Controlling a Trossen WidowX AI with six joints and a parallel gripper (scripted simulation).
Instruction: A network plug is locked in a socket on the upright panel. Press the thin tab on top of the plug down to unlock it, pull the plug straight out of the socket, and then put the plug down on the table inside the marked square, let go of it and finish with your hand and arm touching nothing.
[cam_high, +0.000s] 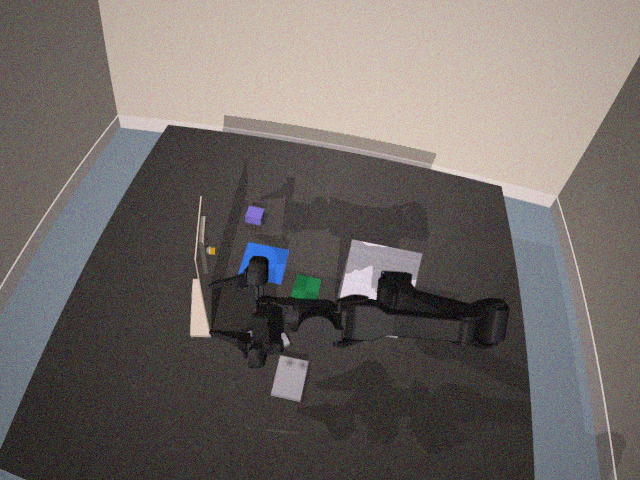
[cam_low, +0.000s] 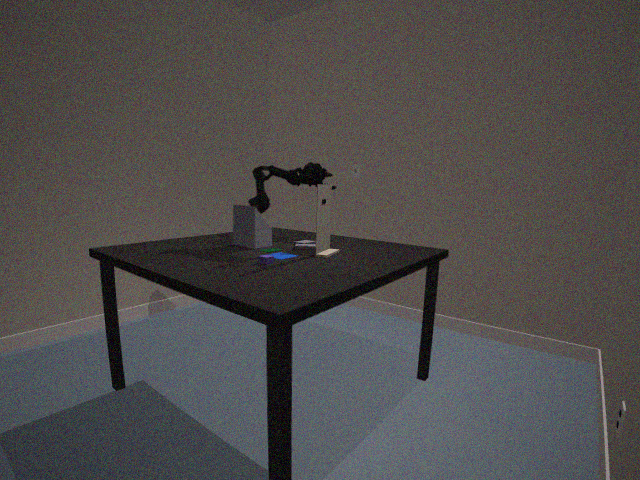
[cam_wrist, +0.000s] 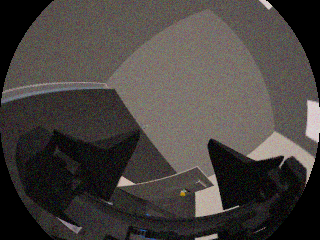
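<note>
Your pincer (cam_high: 242, 310) hangs spread wide, gripping nothing, high above the dark table (cam_high: 129, 320) and level with the top of the upright panel (cam_high: 197, 242). In the top view the two fingers (cam_high: 256, 271) stand well apart, one on either side of the wrist, and they point toward the panel.

The network plug (cam_high: 210, 250), a small orange-and-white piece, sits in the socket on the panel face that looks toward your arm. It lies ahead of the pincer, off to one side along the panel, and lower down. In the wrist view the plug (cam_wrist: 183, 194) shows as an orange speck low in the gap between the fingers; the panel slants across behind and above it.

The plug's long axis appears to run straight out from the panel toward your side, so your pull would follow that same line. Its thin tab is too small to make out in any view.

Behind the pincer and below it lies the blue square (cam_high: 273, 258), with a green patch (cam_high: 306, 287) and a purple cube (cam_high: 254, 214) near it. A pale grey plate (cam_high: 290, 378) lies on the opposite side.

By the look of it, nothing is unlocked yet: you must come down and shift sideways to the plug before pressing its tab.
</note>
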